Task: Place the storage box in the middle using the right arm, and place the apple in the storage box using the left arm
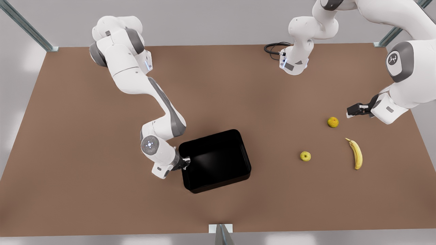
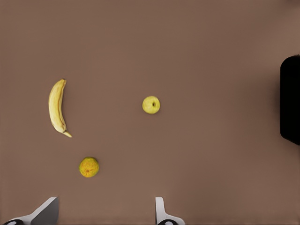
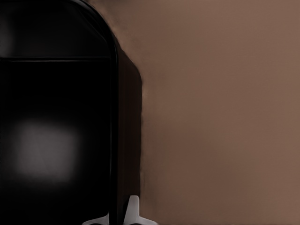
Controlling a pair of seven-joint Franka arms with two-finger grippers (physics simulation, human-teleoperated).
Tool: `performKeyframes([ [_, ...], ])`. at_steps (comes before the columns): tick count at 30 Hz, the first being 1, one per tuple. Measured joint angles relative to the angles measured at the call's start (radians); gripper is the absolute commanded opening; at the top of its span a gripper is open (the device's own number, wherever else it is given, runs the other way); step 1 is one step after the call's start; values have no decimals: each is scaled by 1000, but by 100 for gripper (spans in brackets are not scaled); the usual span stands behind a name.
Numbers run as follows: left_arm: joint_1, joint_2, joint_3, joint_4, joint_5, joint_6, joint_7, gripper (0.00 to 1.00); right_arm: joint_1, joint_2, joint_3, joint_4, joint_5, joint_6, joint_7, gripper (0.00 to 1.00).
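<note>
Sitting near the middle of the brown table (image 1: 85,170), slightly skewed to its edges: the storage box (image 1: 218,153), glossy black, low-walled, nothing inside. Showing again as a dark wall and rounded corner (image 3: 70,117) in the right wrist view, and as a black sliver (image 2: 290,101) at the edge of the left wrist view.

Clamping the box's short wall on the front view's left: the right gripper (image 1: 184,163), one finger outside the rim and the other seemingly inside, closed down onto the wall. In the right wrist view, one pale fingertip (image 3: 132,208) pressing against the outer face of that wall. Reaching down from the rear of the table at the front view's left: the right arm (image 1: 136,81), white with grey joint bands.

Lying on bare table well apart from the box, toward the front view's right: the apple (image 1: 305,156), yellow-green, stem dimple up, touching nothing; also visible from the left wrist camera (image 2: 151,104). Beyond it, a rougher orange-yellow fruit (image 1: 332,121) (image 2: 89,167), and a banana (image 1: 355,153) (image 2: 57,107) lying flat, all three well separated.

Hovering above the table near the orange-yellow fruit, waiting: the left gripper (image 1: 354,109), holding nothing. Fingers (image 2: 161,213) standing wide apart in the left wrist view, bare table between them. Hanging in from the front view's right edge: the left arm (image 1: 402,78).
</note>
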Motion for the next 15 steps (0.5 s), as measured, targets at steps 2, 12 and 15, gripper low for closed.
performKeyframes([
  [2, 0, 0, 0, 0, 0, -5, 0, 100, 20, 36, 0, 20, 6, 5, 4, 21],
  [12, 4, 72, 33, -10, 0, -5, -2, 100, 29, 53, -1, 15, 10, 21, 23, 100],
  [15, -22, 208, -4, -69, -3, 97, -11, 100, 29, -41, 0, 13, 38, -10, 28, 100],
])
